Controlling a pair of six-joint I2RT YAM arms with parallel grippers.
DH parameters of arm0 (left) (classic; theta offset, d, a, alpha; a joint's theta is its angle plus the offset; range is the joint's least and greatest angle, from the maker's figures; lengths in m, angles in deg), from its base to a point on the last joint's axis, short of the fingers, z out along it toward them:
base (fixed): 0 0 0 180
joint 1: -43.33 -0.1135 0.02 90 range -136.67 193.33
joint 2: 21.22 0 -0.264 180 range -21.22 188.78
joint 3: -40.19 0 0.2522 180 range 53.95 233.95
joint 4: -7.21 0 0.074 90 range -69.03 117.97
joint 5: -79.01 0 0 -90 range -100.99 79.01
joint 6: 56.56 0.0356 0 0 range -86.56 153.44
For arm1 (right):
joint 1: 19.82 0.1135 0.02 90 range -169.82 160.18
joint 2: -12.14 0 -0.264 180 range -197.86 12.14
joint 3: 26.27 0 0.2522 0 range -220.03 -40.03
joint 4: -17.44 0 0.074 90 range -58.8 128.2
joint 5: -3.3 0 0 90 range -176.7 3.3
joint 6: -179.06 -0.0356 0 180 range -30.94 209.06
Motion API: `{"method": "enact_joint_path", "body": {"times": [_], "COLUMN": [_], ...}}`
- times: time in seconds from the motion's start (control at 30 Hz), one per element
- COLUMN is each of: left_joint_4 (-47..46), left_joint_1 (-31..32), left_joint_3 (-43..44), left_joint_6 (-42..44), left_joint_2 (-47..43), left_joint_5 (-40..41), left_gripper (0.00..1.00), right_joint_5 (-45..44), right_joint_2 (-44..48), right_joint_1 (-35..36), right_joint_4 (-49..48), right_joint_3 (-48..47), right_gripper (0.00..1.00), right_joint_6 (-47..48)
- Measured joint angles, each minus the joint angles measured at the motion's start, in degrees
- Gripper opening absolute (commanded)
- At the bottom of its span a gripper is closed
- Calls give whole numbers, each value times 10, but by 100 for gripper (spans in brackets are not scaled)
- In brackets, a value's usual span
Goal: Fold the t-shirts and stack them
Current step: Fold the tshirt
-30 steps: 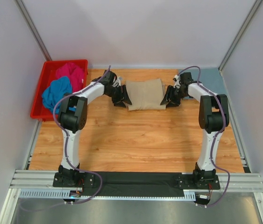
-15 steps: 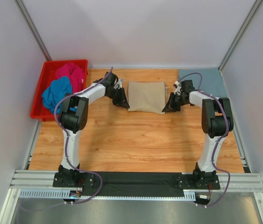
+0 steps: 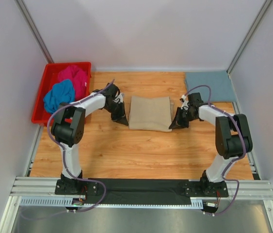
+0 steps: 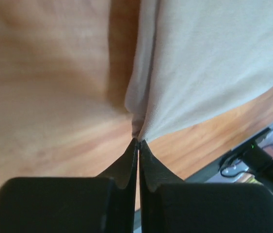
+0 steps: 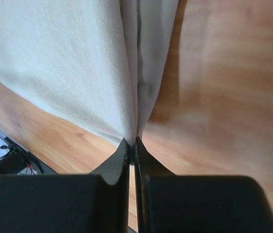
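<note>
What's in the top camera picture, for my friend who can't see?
Two robot arms hold a folded beige t-shirt on a wooden table, left fingers pinching one side edge and right fingers the other. A red bin at far left holds a magenta t-shirt and a bright blue t-shirt; a grey-blue t-shirt lies folded far right.

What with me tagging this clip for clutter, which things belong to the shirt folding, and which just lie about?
Job in hand:
folded beige cloth t-shirt, pinched at both sides by the left gripper and right gripper
folded grey-blue cloth t-shirt at the far right corner
crumpled magenta cloth t-shirt
crumpled bright blue cloth t-shirt

Lying about:
red plastic bin holding those two
wooden table
</note>
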Motion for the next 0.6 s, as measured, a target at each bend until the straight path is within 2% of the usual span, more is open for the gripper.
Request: {"method": "enact_joint_path", "body": {"times": [0.07,0.1,0.13,0.17,0.2,0.27,0.37,0.43,0.5,0.6], "left_joint_4": [9,15,22,30,38,43,42,39,31,24], "left_joint_1": [1,1,-1,-2,-3,-5,-8,-12,-20,-32], "left_joint_3": [-31,-43,-54,-63,-71,-90,-106,-78,5,104], "left_joint_6": [3,3,7,8,9,11,8,6,11,35], "left_joint_2": [-33,-47,-61,-75,-89,-119,-154,-142,-82,-6], "left_joint_5": [-5,-5,-9,-16,-21,-32,-48,-63,-85,-75], "left_gripper": [19,31,34,37,44,51,53,52,50,52], "right_joint_5": [-5,-15,-21,-28,-35,-44,-57,-62,-64,-64], "right_joint_2": [25,35,43,52,59,76,119,132,126,92], "right_joint_1": [9,13,15,17,19,21,21,21,21,20], "right_joint_4": [18,34,49,68,88,120,173,201,216,213], "right_joint_3": [22,29,33,36,37,37,30,7,-40,-129], "right_gripper": [9,13,19,32,37,50,60,62,67,69], "right_joint_6": [1,3,5,8,10,17,27,33,40,47]}}
